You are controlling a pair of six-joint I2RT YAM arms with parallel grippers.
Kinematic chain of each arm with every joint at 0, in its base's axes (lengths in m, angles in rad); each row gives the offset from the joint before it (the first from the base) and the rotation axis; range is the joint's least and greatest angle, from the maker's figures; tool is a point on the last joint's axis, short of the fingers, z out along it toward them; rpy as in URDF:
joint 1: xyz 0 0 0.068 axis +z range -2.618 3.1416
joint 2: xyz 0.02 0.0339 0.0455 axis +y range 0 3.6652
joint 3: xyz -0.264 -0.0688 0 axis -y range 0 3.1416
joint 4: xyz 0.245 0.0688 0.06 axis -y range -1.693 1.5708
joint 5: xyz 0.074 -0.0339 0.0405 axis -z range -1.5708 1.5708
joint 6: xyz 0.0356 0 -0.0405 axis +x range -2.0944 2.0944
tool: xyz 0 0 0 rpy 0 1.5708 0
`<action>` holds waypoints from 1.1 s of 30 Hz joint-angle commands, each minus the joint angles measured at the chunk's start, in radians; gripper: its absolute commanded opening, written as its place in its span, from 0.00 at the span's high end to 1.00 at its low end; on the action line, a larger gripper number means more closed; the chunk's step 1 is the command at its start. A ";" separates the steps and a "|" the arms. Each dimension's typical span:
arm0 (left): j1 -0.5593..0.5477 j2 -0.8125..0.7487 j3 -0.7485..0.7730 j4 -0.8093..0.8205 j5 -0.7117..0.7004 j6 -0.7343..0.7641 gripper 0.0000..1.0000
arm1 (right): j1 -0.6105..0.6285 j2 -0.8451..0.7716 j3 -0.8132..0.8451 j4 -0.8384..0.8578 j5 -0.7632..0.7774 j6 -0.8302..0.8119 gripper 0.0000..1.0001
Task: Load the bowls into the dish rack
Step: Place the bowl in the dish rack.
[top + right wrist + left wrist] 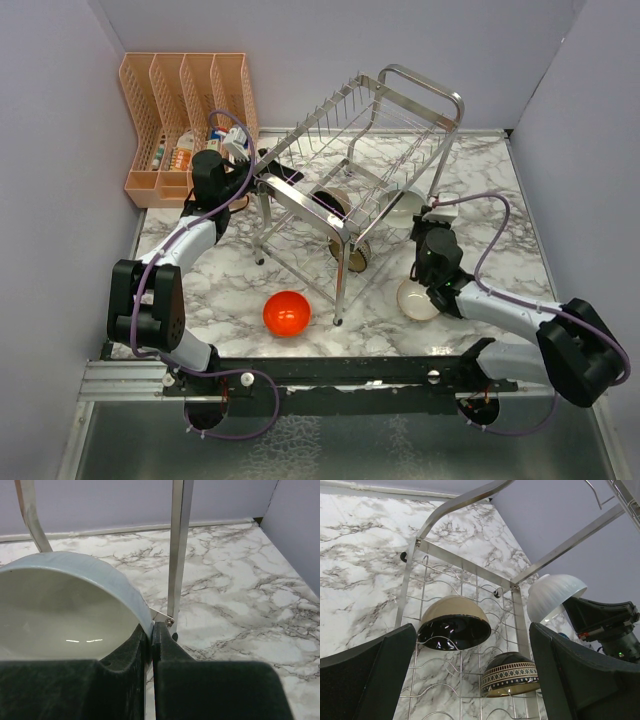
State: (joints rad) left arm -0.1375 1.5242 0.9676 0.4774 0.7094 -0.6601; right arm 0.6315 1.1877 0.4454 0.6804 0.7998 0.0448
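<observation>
Marble-look table [500, 200], white with grey veins. Sitting on it: steel dish rack [303, 207] mid-table, red-orange bowl [286, 313] out front, peach organiser [185, 90] back-left corner.

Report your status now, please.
Left gripper open, facing rack. Right gripper shut on white bowl rim, beside rack leg. Red bowl on table, outside rack.

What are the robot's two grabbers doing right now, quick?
Left gripper: open, holding nothing.
Right gripper: shut on the rim of the glossy white round bowl.

Perhaps five bowls [286, 313], one dish rack [305, 206]
</observation>
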 commanded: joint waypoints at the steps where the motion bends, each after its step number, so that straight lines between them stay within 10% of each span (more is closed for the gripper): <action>1: 0.005 -0.018 0.021 0.002 0.009 0.016 0.01 | -0.029 0.065 0.011 0.254 -0.089 -0.044 0.99; 20: 0.006 0.001 0.023 0.004 0.010 0.023 0.01 | -0.035 0.422 0.083 0.682 -0.023 -0.384 0.99; 33: 0.006 0.003 0.020 0.021 0.018 0.017 0.01 | -0.036 0.661 0.159 1.095 -0.031 -0.911 0.99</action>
State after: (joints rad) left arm -0.1375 1.5242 0.9684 0.4778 0.7094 -0.6548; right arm 0.5999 1.7927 0.5392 1.4578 0.7811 -0.6548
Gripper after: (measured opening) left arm 0.992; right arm 0.037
